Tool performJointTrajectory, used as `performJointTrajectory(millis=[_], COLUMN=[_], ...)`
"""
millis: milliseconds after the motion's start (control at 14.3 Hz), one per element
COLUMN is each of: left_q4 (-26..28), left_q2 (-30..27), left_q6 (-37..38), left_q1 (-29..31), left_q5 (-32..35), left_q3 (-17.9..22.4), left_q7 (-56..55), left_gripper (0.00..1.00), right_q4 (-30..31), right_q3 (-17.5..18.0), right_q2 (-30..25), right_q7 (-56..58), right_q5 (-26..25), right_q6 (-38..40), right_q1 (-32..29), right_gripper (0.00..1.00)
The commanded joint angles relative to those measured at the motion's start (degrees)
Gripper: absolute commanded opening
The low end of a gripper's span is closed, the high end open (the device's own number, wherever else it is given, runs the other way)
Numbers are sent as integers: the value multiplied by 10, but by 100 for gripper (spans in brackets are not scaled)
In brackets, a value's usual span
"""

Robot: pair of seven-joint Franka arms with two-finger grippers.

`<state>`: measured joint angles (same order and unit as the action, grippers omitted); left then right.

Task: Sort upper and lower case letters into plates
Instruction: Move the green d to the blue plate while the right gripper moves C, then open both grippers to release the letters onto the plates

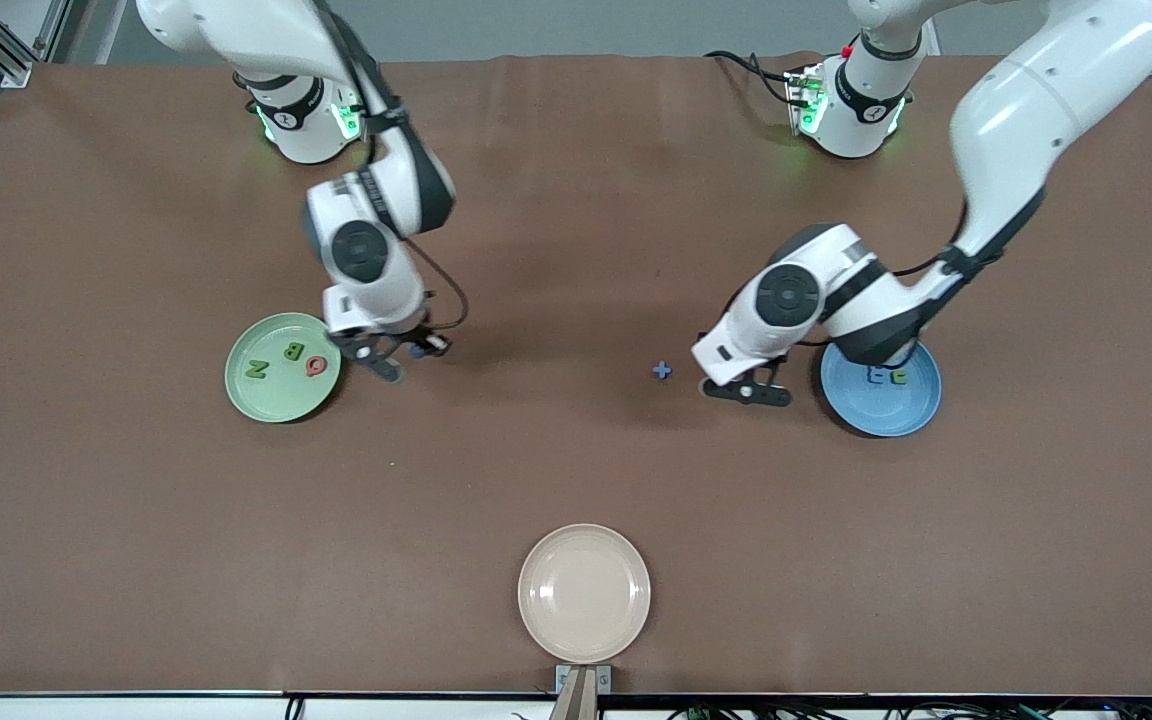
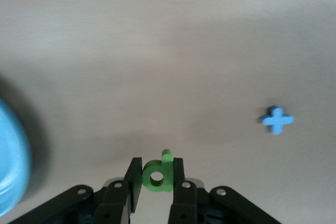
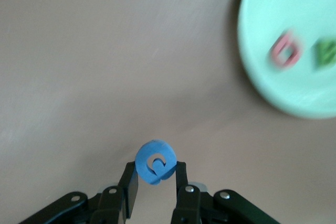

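Observation:
My left gripper point(image 2: 157, 170) is shut on a green lower-case "d" point(image 2: 156, 176); it hangs low over the table point(image 1: 748, 392) beside the blue plate point(image 1: 881, 412), whose edge shows in the left wrist view point(image 2: 8, 156). That plate holds a blue letter point(image 1: 876, 375) and a green letter point(image 1: 899, 377). A small blue cross-shaped letter point(image 1: 662, 371) point(image 2: 276, 120) lies on the table near this gripper. My right gripper point(image 3: 156, 170) is shut on a round blue letter point(image 3: 156, 162), over the table point(image 1: 391, 360) beside the mint green plate point(image 1: 281, 400) point(image 3: 262, 77). In it lie a green N point(image 1: 257, 368), a green B point(image 1: 291, 351) and a red Q point(image 1: 315, 366).
A cream-beige plate point(image 1: 584, 592) with nothing in it sits near the table's front edge, close to the camera. Brown tabletop stretches between the two coloured plates.

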<state>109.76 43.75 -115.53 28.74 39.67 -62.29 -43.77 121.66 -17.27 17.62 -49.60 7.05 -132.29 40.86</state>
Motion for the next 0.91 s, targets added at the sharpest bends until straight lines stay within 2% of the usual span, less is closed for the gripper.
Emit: performJointTrajectory(millis=[0, 140, 351, 631, 841], left_q4=[31, 61, 105, 159, 180], left_q2=[-13, -11, -10, -4, 0], left_q6=[44, 45, 34, -50, -92], left_q1=[85, 154, 235, 293, 294], left_q5=[11, 55, 102, 166, 194], left_q3=[-52, -81, -97, -91, -61], left_q7=[23, 42, 90, 103, 103], left_gripper=[14, 14, 14, 14, 15], right_q4=[37, 44, 62, 61, 60], right_q3=[10, 11, 12, 13, 14], right_q2=[-28, -24, -21, 12, 30], right_q7=[140, 249, 337, 362, 362], right_q5=[-3, -3, -3, -1, 0], right_q6=[-2, -4, -46, -100, -125], right_q1=[-91, -167, -221, -236, -238], right_gripper=[0, 1, 1, 1, 2])
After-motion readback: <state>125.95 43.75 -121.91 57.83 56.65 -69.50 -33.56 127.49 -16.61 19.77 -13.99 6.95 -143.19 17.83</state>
